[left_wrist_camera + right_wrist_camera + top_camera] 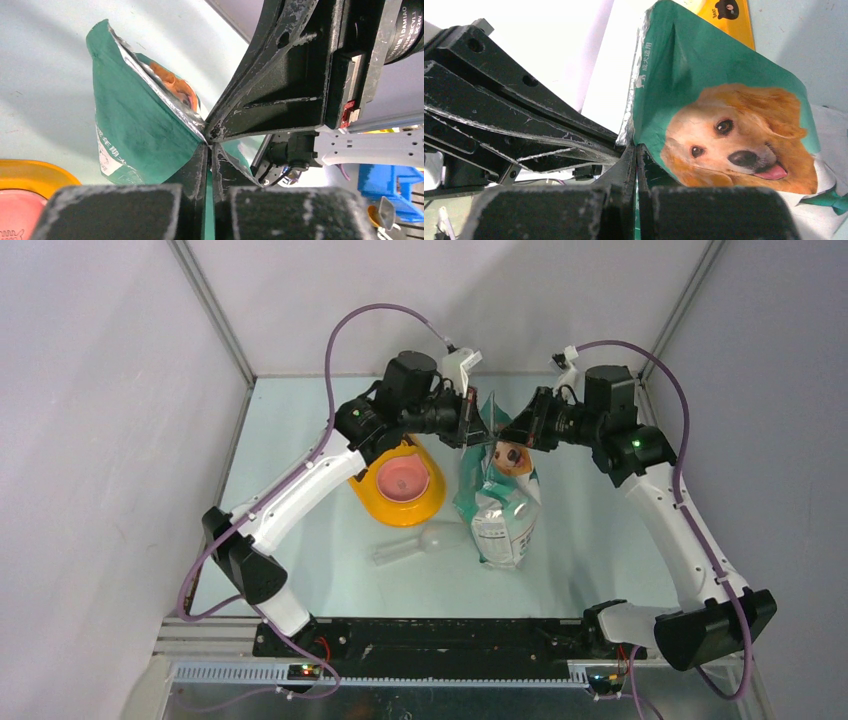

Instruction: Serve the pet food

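The green-and-white pouch (497, 495) printed with a golden dog stands at the table's middle. My left gripper (478, 430) is shut on its top edge from the left, and my right gripper (505, 435) is shut on the same edge from the right. In the left wrist view my fingers (210, 150) pinch the green film of the pouch (140, 125), touching the other arm's fingers. In the right wrist view my gripper (636, 152) clamps the pouch (724, 130) beside the dog's face. The pet food itself is hidden. The yellow feeder (400, 483) with a pink bowl sits left of the pouch.
A clear plastic scoop (420, 542) lies on the table in front of the feeder, left of the pouch's base. Grey walls close in the table on the left, back and right. The arms' bases stand at the near edge.
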